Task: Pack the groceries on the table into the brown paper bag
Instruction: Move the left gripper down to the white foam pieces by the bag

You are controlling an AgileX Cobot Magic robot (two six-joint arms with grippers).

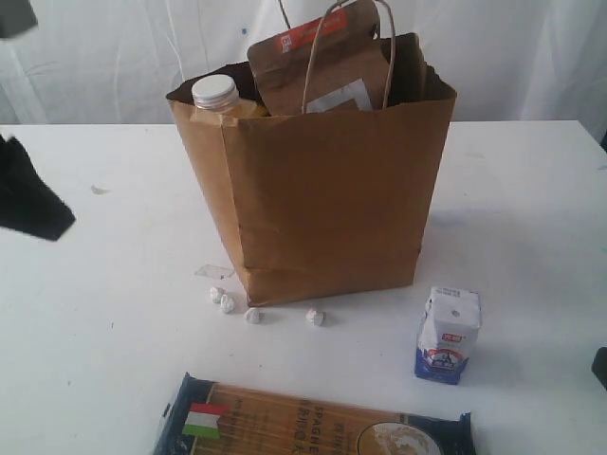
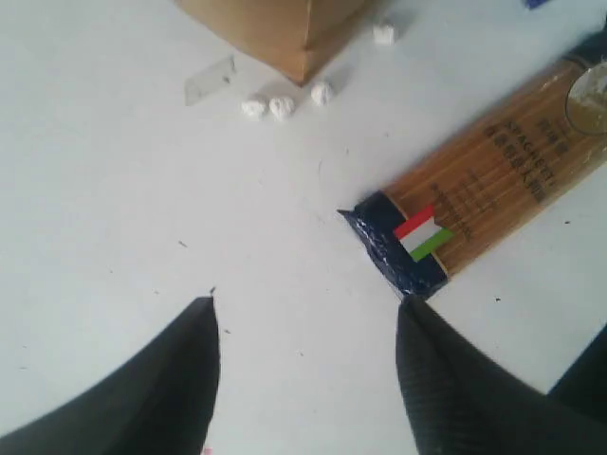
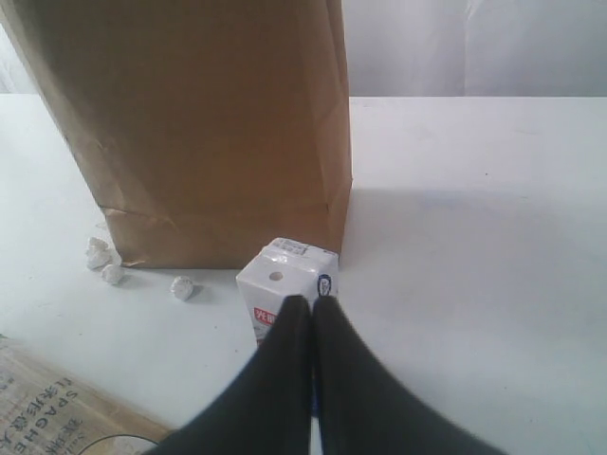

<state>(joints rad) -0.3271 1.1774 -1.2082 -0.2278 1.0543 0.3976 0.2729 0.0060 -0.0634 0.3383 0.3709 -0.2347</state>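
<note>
Dark-blue spaghetti pack (image 2: 474, 180) lies before brown paper bag (image 1: 322, 190), long axis along bag's front, flag end nearest left pincer (image 2: 308, 303): wide, empty. Right pincer (image 3: 305, 305) shut, empty, close to white-blue carton (image 3: 285, 275).

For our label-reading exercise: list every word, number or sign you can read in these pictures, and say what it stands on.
"SPAGHE", rest cut off: dark-blue spaghetti pack.
Green-white-red flag sign: same pack.
Orange label on brown pouch: white print, too blurred.
Red label on white-blue carton: too blurred.
No readable numbers.
</note>
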